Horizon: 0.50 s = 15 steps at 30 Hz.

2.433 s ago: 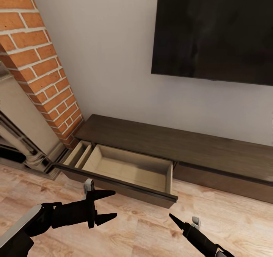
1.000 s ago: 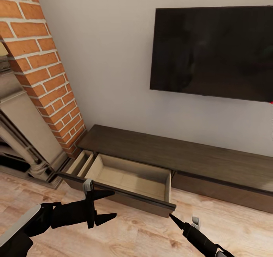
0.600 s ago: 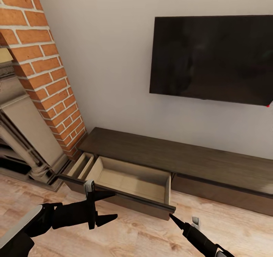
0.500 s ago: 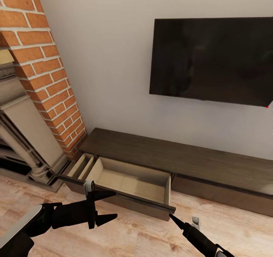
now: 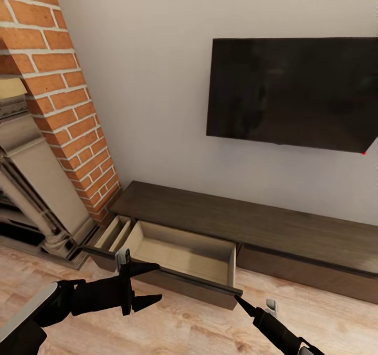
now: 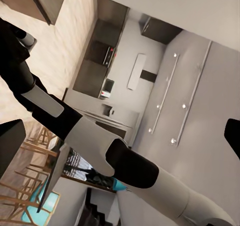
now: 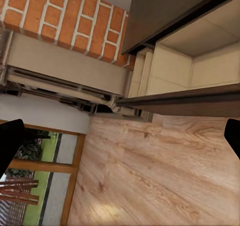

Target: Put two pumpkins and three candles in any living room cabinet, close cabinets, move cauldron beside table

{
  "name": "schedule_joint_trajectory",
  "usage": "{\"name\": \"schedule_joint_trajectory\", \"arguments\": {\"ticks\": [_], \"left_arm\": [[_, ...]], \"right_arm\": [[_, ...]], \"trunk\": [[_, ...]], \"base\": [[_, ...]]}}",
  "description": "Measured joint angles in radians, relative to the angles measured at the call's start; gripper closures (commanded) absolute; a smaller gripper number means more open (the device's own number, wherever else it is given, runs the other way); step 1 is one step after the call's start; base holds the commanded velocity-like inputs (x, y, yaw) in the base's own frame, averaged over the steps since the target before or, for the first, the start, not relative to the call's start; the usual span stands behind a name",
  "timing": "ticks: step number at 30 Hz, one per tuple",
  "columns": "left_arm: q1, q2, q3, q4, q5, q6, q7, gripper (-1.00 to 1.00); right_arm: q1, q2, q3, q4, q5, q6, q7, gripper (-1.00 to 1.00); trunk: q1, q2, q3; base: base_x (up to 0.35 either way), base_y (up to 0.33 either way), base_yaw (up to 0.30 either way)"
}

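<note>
The cabinet (image 5: 252, 224) is lying low against the wall with its left drawer (image 5: 178, 250) standing pulled out and bare, while the left gripper (image 5: 152, 281) and right gripper (image 5: 236, 298) are hanging open and empty, so fetching pumpkins and candles is probably coming next.

place: I'm in a home living room | cues: wall-mounted TV (image 5: 291, 93), brick fireplace (image 5: 50, 103), low dark-wood cabinet (image 5: 252, 224) with one open drawer (image 5: 178, 250), wood floor (image 5: 199, 329)
</note>
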<state>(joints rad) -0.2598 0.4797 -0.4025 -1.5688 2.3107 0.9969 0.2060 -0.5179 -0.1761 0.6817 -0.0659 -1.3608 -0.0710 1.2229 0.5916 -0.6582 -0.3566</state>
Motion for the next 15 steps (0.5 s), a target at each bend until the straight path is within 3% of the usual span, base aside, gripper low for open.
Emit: {"name": "schedule_joint_trajectory", "arguments": {"ticks": [15], "left_arm": [[0.0,0.0,0.0,0.0,0.0,0.0,0.0,-1.0]], "right_arm": [[0.0,0.0,0.0,0.0,0.0,-0.005,-0.001,-1.0]], "trunk": [[-0.058,0.105,0.072]], "base": [[0.0,0.0,0.0]]}}
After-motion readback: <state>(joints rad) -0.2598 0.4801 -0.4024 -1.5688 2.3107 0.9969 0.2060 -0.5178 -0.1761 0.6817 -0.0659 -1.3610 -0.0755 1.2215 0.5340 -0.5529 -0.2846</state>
